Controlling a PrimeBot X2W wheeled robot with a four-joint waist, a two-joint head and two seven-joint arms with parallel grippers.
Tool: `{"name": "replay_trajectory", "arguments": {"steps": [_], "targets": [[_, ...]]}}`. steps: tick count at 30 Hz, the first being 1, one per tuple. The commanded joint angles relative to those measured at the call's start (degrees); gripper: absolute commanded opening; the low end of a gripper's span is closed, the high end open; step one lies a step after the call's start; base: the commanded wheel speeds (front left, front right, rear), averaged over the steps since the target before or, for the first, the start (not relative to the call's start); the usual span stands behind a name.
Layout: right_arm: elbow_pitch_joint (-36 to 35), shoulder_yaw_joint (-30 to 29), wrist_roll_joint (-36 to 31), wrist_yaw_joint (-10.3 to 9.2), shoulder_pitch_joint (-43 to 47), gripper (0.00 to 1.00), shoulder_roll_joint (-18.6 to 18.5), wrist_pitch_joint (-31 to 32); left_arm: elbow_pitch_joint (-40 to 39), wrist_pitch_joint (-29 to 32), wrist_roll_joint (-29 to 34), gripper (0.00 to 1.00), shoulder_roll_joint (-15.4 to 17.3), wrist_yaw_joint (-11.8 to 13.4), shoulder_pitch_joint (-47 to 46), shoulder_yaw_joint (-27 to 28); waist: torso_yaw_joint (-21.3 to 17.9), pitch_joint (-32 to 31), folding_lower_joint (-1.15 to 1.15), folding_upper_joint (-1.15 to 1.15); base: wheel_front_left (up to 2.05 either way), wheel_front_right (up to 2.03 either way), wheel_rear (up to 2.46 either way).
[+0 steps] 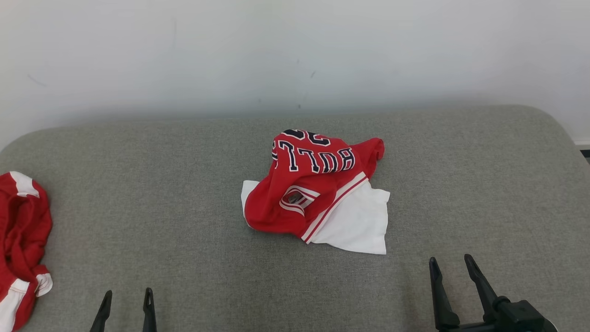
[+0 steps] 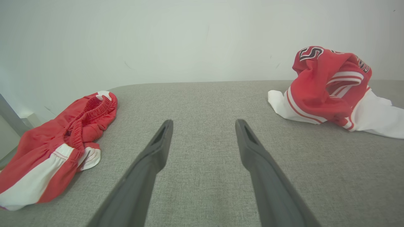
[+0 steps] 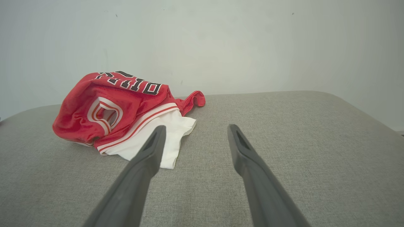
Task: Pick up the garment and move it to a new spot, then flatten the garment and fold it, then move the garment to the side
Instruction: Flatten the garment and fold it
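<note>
Where it lies crumpled, the garment (image 1: 313,184) rests on grey upholstery (image 1: 184,216).

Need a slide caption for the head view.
Crumpled red-and-white jersey on grey cushion; red shorts at left edge; left gripper and right gripper open, empty.

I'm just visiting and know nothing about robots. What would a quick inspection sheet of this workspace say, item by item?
Surface: grey fabric pad, flat, rounded corners.
Job's things: red and white jersey, crumpled mid-pad, not held.
Clutter: red and white shorts bunched at the pad's left edge.
Claws: left claw and right claw open, empty, short of the jersey.
Cables: nothing seen.
Surroundings: white wall behind, lightly scuffed.
</note>
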Motion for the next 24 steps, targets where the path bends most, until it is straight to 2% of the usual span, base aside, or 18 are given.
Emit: {"name": "replay_trajectory", "arguments": {"steps": [1, 11, 18, 24], "targets": [[0.2, -0.15, -0.27, 0.2, 0.22, 1.0, -0.08, -0.06, -0.05, -0.16, 0.22, 1.0, -0.11, 0.06, -0.31, 0.26, 0.07, 0.08, 0.0, 0.0, 0.0, 0.0, 0.0], [0.52, -0.72, 0.35, 0.2, -1.21, 1.0, -0.09, -0.06, -2.0, -0.15, -1.86, 1.0, -0.14, 0.18, -1.51, -0.79, 1.23, 0.97, 0.0, 0.0, 0.0, 0.0, 0.0], [-0.12, -1.04, 0.87, 0.2, -2.91, 1.0, -0.08, -0.06, -2.87, -0.15, -2.68, 1.0, -0.11, -0.34, -5.89, -8.42, 1.6, 3.42, 0.0, 0.0, 0.0, 0.0, 0.0], [-0.21, -0.73, 1.68, 0.2, -4.75, 1.0, -0.1, -0.06, -0.8, -0.16, -3.75, 1.0, -0.09, -0.43, -12.37, -15.13, -0.99, 5.86, 0.0, 0.0, 0.0, 0.0, 0.0]]}}
